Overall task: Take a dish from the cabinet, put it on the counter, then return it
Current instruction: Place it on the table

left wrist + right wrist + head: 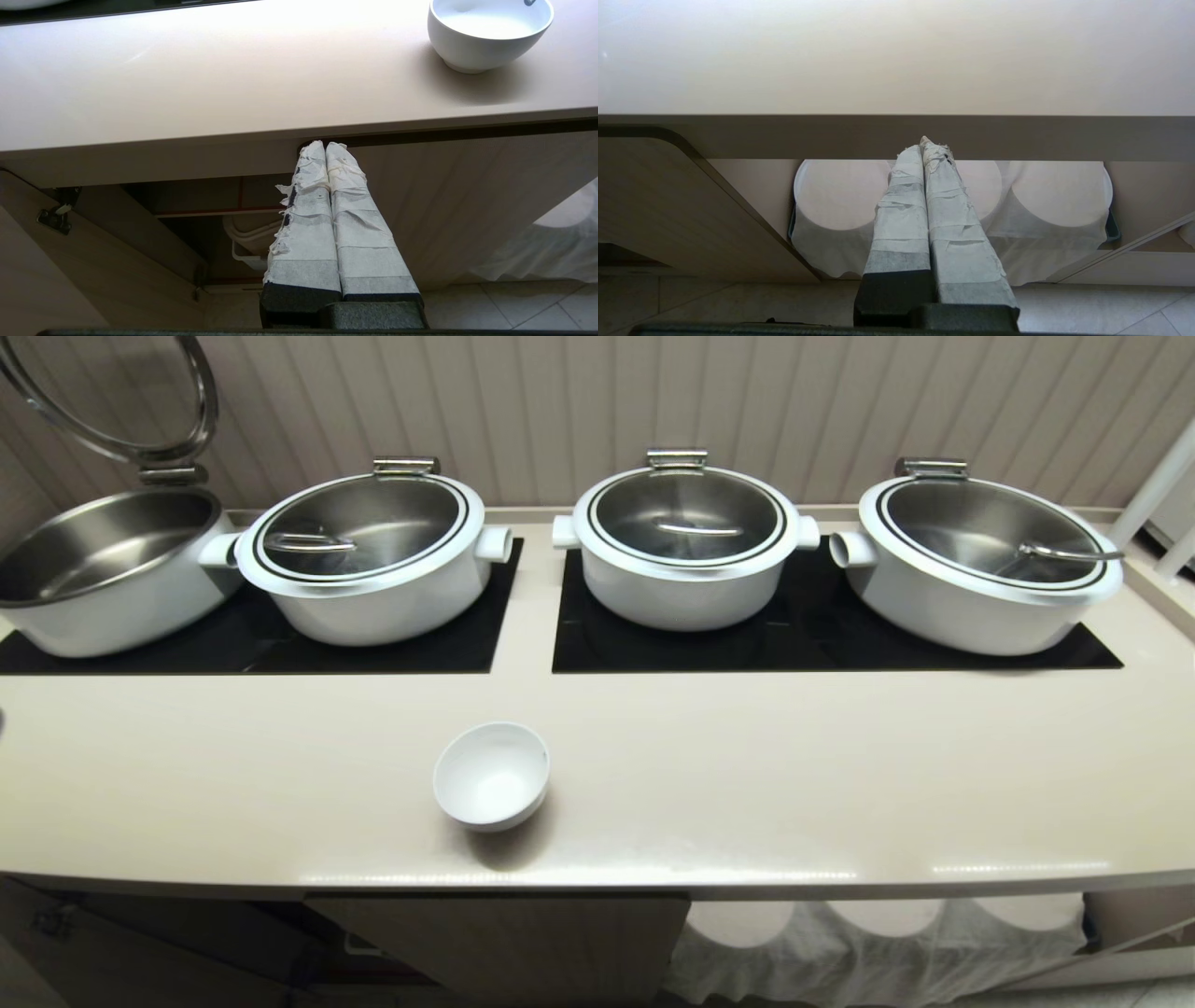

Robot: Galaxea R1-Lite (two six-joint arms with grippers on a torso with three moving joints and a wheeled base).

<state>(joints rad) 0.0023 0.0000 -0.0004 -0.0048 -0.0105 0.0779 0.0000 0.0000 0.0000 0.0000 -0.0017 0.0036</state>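
The dish (pixel 491 775), a small white bowl, stands upright near the front edge of the cream counter (pixel 840 775); the left wrist view shows the same dish (pixel 488 32) on the counter (pixel 187 84). Below the counter the cabinet (pixel 187 205) stands open, its door (pixel 84 261) swung out on a metal hinge and a red-edged shelf inside. My left gripper (pixel 325 145) is shut and empty, parked in front of the cabinet below the counter's edge. My right gripper (pixel 920 144) is shut and empty too, low before the counter's front. Neither arm shows in the head view.
Several big white pots (pixel 686 546) with steel lids sit on black glass panels (pixel 812 635) at the back; the far-left one (pixel 103 569) has its lid raised. White cloth-covered round things (pixel 840 196) fill the open space under the counter on the right. Tiled floor (pixel 514 303) lies below.
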